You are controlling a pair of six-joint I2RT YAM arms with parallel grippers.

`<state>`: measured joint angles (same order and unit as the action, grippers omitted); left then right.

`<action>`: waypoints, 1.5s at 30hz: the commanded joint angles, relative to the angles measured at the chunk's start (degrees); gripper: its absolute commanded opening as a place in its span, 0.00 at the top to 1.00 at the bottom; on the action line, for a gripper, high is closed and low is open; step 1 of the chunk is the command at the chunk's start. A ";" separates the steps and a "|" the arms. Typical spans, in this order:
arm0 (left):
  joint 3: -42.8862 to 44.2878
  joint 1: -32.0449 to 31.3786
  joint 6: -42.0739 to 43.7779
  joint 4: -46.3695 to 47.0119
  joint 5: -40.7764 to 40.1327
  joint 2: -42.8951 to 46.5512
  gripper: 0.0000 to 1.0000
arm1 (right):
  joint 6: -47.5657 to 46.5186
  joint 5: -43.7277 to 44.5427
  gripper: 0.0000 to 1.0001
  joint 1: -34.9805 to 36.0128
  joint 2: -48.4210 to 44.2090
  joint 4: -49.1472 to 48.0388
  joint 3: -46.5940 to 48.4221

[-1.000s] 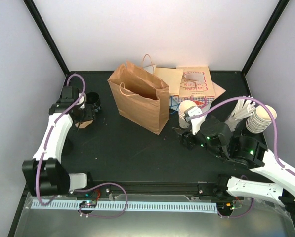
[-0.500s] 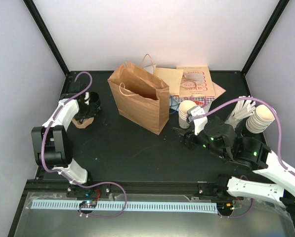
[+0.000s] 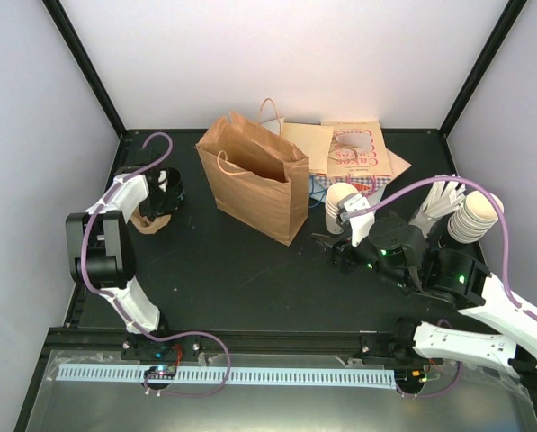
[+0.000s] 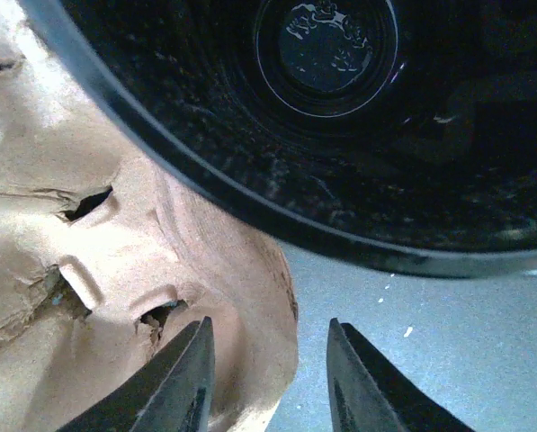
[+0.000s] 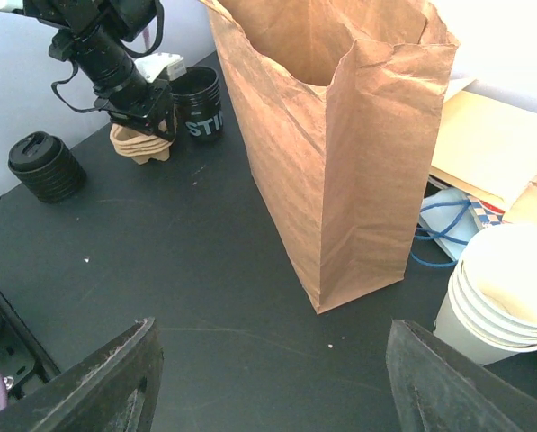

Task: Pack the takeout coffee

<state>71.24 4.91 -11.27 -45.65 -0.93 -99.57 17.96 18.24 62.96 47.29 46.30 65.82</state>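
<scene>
- Takeout coffee: none apart from nested cups (image 5: 497, 292).
- Left gripper (image 4: 266, 360) half-open at pulp carrier (image 4: 88, 270); closing may shove black cup (image 5: 196, 103).
- Right gripper (image 5: 272, 360) wide open, empty.

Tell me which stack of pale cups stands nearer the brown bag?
The stack just right of the bag; the other stack sits at the far right, beside the white sticks.
</scene>
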 commanded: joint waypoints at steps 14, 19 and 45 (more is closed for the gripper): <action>2.09 0.07 -0.69 0.48 -2.85 2.45 0.88 | 0.91 -0.06 0.29 -0.12 0.15 -0.60 -0.52; 2.35 0.05 -0.77 -0.49 -3.15 3.15 0.91 | 0.94 -0.17 0.29 -0.12 0.09 -0.48 -0.52; 5.07 -2.85 1.20 -10.35 -14.68 3.72 0.91 | 1.55 -0.75 0.29 -0.12 -0.53 0.09 -0.97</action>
<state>73.97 4.29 -10.15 -51.46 -6.04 -94.65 18.59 17.63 62.96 47.53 46.39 65.10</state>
